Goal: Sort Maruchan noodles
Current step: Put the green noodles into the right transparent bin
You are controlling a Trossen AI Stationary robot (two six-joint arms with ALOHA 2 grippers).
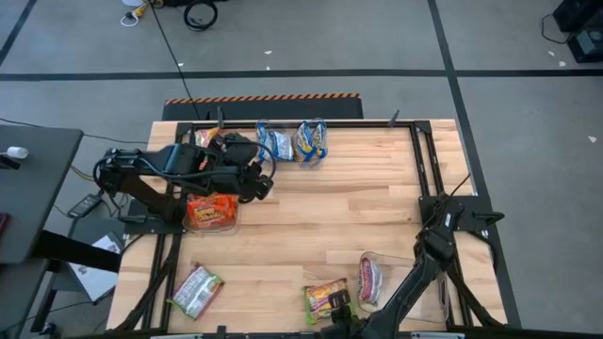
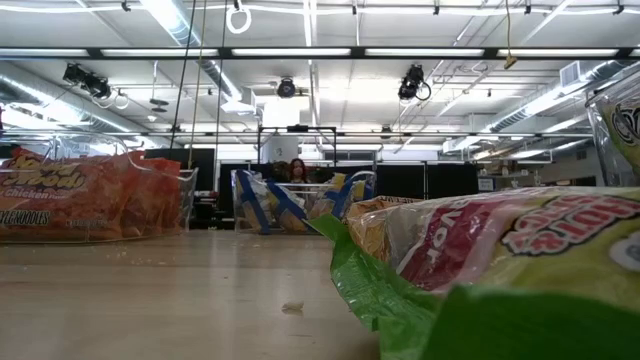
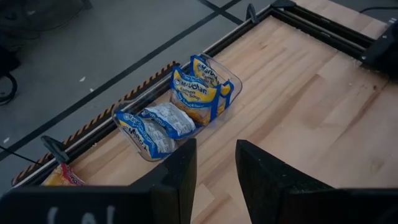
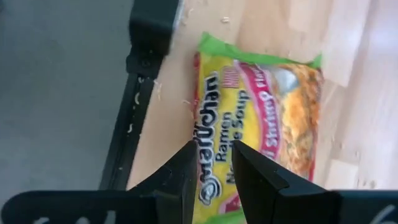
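A yellow-green packet with pink [image 4: 255,118] lies flat near the table's near edge [image 1: 326,299], filling the low view's foreground [image 2: 520,260]. My right gripper [image 4: 214,149] hovers over it, open by a narrow gap, touching nothing. Blue-and-yellow packets [image 3: 199,90] stand in a clear tray at the far edge [image 1: 292,141]. Orange-red packets [image 1: 211,211] fill a clear tray on the left. A silver-white packet [image 1: 196,290] lies flat near the left corner. My left gripper [image 3: 216,149] hangs open above bare wood, between the two trays [image 1: 267,185].
A clear tray [image 1: 370,280] beside the yellow-green packet holds a packet with red and pink. Another orange packet [image 1: 203,138] sits at the far left corner. A black metal frame [image 1: 424,160] rims the table. Bare wood [image 1: 358,207] spans the middle.
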